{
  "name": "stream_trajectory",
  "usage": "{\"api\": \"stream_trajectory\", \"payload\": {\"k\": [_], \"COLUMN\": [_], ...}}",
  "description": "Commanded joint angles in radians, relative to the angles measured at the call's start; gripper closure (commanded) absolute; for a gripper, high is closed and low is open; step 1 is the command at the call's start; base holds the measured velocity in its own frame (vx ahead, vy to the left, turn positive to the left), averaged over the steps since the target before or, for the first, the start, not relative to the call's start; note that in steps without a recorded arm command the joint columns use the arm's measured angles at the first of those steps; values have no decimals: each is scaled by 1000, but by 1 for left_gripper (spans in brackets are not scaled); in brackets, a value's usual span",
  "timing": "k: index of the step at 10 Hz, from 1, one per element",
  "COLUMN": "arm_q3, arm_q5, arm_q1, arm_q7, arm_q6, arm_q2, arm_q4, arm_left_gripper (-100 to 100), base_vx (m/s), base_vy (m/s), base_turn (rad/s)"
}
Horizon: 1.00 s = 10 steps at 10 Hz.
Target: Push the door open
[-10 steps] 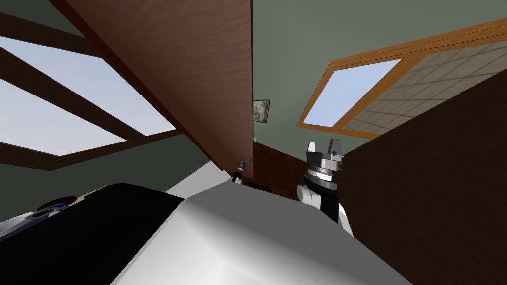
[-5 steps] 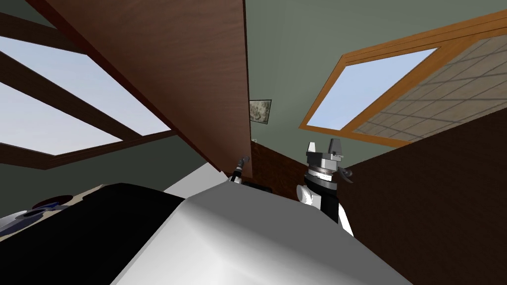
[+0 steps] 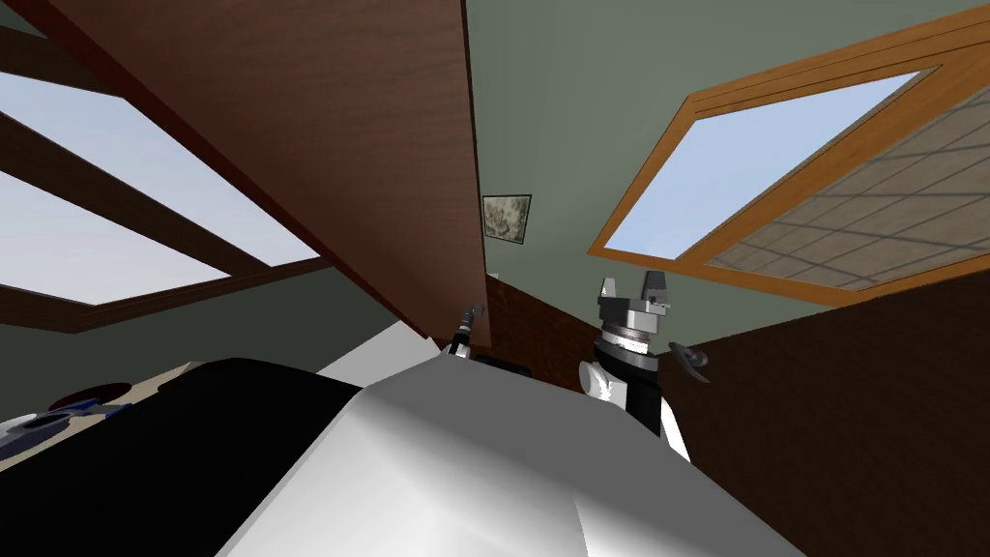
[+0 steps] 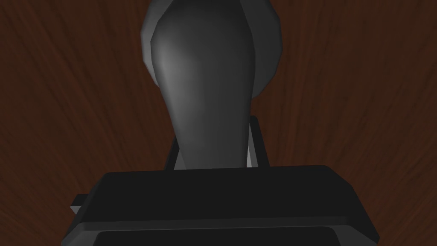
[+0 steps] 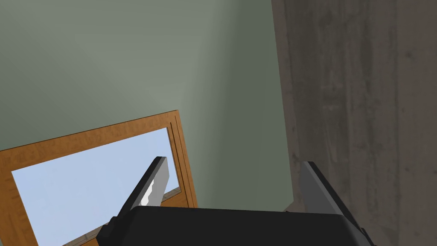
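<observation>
The brown wooden door (image 3: 367,145) stands edge-on ahead of me, slanting up to the left. At its lower edge is a small grey lever handle (image 3: 473,314), with my left gripper (image 3: 462,338) right under it. In the left wrist view the dark grey handle (image 4: 205,77) sits between the fingers (image 4: 254,141) of my left gripper (image 4: 213,147), which press its sides, with dark wood (image 4: 362,85) behind. My right gripper (image 3: 632,283) is raised to the right of the door, open and holding nothing. Its two fingers (image 5: 155,179) stand well apart in front of a green wall.
A dark brown wooden panel (image 3: 851,406) with its own lever handle (image 3: 688,358) stands close on my right, beside the right forearm. Green walls hold an orange-framed window (image 3: 764,164), a dark-framed window (image 3: 126,222) and a small picture (image 3: 506,219).
The door's edge has shifted left in the head view, and the opening beside it looks wider. The whole view has hardly turned. The lever handle on the right panel has come into sight.
</observation>
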<state>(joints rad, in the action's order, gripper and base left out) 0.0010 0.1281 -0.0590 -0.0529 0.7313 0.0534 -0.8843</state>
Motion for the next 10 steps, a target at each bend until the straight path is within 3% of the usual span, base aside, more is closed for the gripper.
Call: {"api": "stream_trajectory", "payload": {"k": [1,5,10], "arm_q3": [16,59,115], "arm_q5": [7,27,54], "arm_q1": [5,7,11], "arm_q7": [-5,-18,-34], "arm_q6": [4,5,8], "arm_q2": [10,28,37], "arm_q4": [1,6,13], "arm_left_gripper": [100,100,100], "base_vx": [188,209,200], "base_vy": [-30,-55,-48], "base_turn": [47,46,63]}}
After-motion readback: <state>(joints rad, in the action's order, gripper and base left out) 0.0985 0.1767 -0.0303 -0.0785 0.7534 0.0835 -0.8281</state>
